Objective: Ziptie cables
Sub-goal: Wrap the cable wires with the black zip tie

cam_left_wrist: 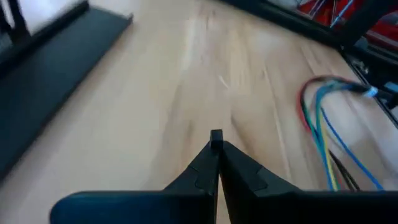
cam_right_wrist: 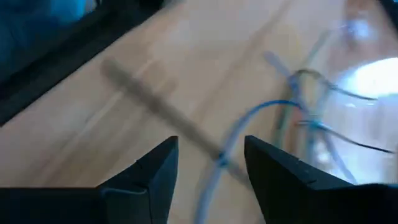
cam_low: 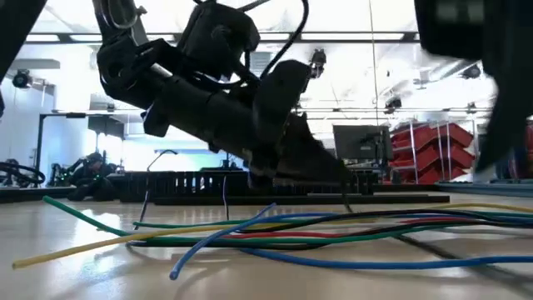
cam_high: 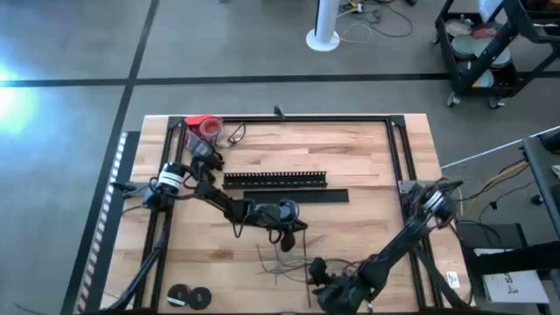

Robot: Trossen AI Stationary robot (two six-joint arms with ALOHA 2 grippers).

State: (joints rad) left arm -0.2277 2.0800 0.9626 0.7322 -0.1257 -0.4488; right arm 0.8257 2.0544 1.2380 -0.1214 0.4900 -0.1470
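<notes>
Left hand (cam_left_wrist: pixel 215 144) is closed on the end of a black zip tie at frame centre; open right hand (cam_right_wrist: pixel 208 163) should straddle the cables (cam_high: pixel 282 261) squarely before closing.

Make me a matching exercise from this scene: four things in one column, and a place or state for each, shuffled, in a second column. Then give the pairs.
Things
1. left gripper
2. right gripper
3. cables
4. red tape roll

Places or states
A. lying loose on the table near its front edge
B. fingers open, a blue wire between them
C. at the table's far left corner
D. fingers shut, above bare wood at mid-table

Pairs: 1-D, 2-B, 3-A, 4-C
</notes>
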